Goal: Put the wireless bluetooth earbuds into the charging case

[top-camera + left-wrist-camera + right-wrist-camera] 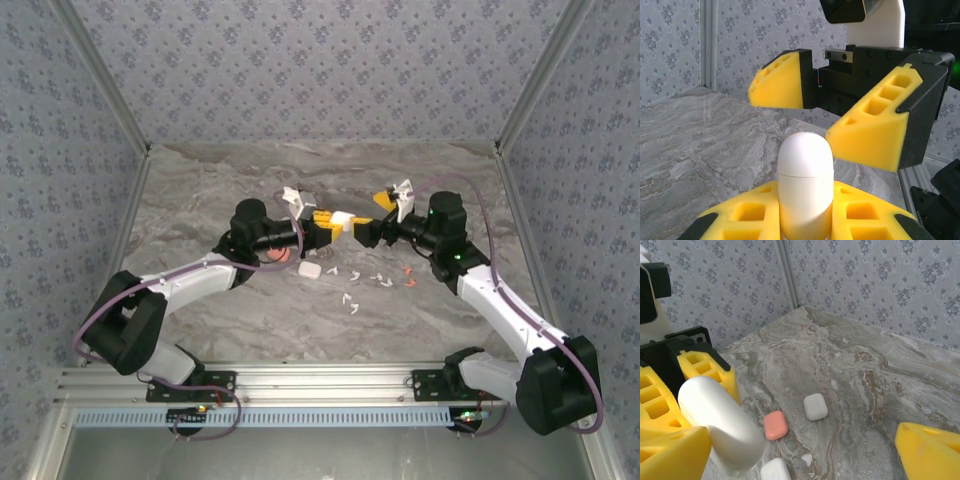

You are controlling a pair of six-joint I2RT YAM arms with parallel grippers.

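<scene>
I work on a grey, marble-veined tabletop (200, 190), closed in on three sides by walls (320, 60) papered blue-grey with a small floral print. Pale metal posts (108, 85) run up the back corners, and an aluminium rail (320, 378) edges the near side. The light is even.

left arm (190, 280), right arm (505, 305): white links, black joints, purple cables (88, 318). left tool (330, 222), right tool (825, 110): black, yellow pocketed fingers (870, 135).

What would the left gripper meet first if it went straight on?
Probably the right gripper: its open fingers stand just ahead of the held case, though depth is unclear.
</scene>
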